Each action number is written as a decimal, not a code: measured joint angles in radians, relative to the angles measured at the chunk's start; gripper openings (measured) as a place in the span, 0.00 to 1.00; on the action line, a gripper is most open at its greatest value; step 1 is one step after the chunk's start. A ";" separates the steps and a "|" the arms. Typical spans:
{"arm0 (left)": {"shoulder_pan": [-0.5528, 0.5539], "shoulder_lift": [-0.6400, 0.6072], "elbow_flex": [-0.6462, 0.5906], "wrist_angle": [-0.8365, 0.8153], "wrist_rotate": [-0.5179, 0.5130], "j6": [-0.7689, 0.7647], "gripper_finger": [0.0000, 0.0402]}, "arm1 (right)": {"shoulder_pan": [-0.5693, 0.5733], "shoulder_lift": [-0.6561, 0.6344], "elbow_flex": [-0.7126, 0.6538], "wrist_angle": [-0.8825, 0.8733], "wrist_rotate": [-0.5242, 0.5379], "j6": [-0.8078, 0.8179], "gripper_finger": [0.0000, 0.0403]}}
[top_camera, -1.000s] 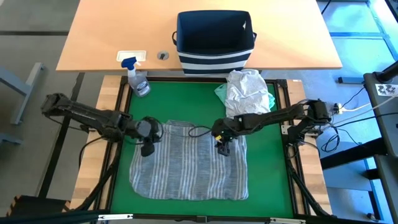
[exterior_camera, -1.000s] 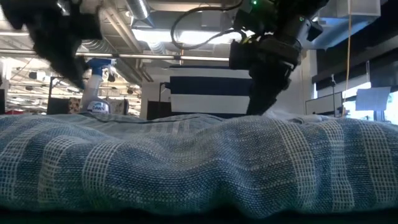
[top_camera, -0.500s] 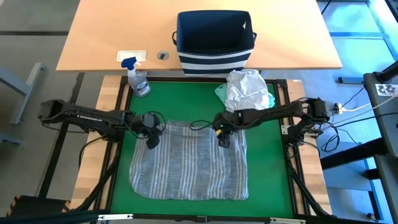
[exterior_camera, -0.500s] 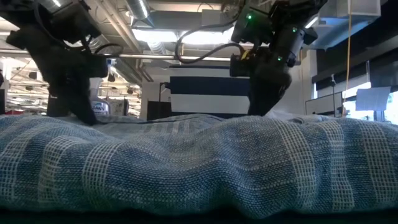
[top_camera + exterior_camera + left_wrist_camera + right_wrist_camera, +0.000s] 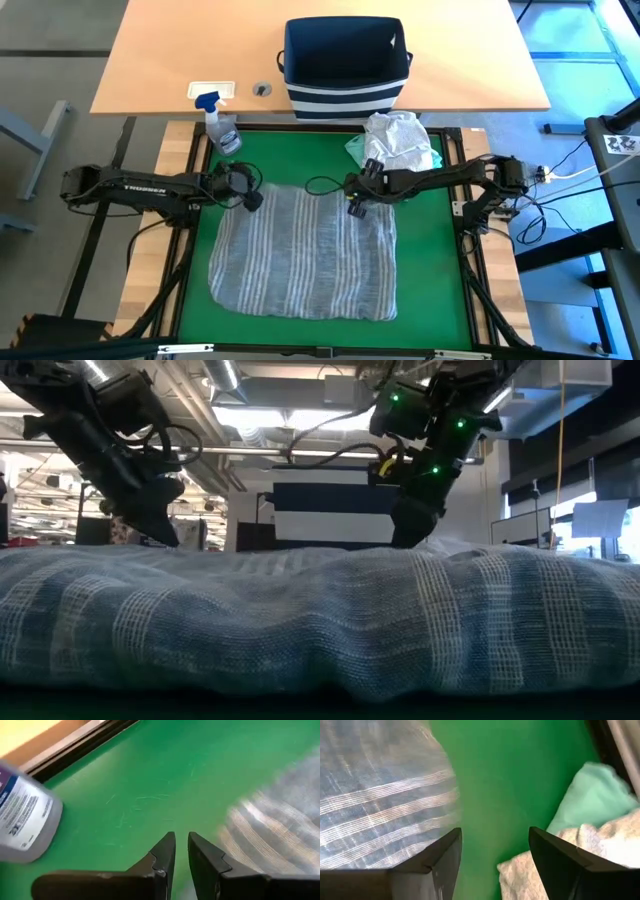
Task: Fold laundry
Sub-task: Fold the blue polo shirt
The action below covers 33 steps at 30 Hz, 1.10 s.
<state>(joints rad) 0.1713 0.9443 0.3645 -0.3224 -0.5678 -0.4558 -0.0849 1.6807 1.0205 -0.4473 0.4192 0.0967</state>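
The striped shirt [image 5: 305, 250] lies spread out flat on the green mat [image 5: 440, 300], right in the middle. It looks soft and light, with little bumps and waves in it. It will bend and flop when it is picked up, and it will not break. I think it may slide a bit on the smooth mat.

The left claw [image 5: 252, 200] is down at the far left corner of the shirt. Its two fingers [image 5: 161, 852] are almost together, with only a thin gap and nothing in it. In its own camera it sits over bare green, just beside the cloth edge, so I do not think it has the shirt.

The right claw [image 5: 355, 205] is at the far right corner. Its fingers [image 5: 442, 852] stand wide apart with nothing between them.

The white shirt [image 5: 400, 145] sits in a crumpled heap at the far right of the mat, on top of the mint one [image 5: 356, 150]. The spray bottle [image 5: 222, 130] stands near the far left corner, and the basket [image 5: 345, 65] waits on the wooden table [image 5: 160, 60].

The best places to pinch look like the two far corners, right at the edge, where the cloth is thin. Both corners should go together, or the shirt will twist.
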 joint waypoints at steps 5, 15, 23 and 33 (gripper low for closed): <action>0.017 -0.004 0.000 0.004 0.131 -0.006 0.12 | -0.008 -0.043 0.036 -0.077 -0.273 -0.038 0.58; 0.017 -0.004 0.000 0.002 0.286 -0.005 0.12 | -0.009 0.002 0.031 -0.074 -0.481 -0.050 0.58; 0.016 -0.004 0.031 0.004 0.440 -0.004 0.16 | 0.018 -0.055 0.112 -0.136 -0.471 -0.039 0.58; -0.034 -0.004 0.246 -0.018 0.688 0.222 0.49 | 0.155 -0.094 0.208 -0.161 -0.452 0.124 0.58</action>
<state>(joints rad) 0.1370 0.9401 0.6110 -0.3408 0.1197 -0.2339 0.0703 1.5864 1.2282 -0.6079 -0.0328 0.2203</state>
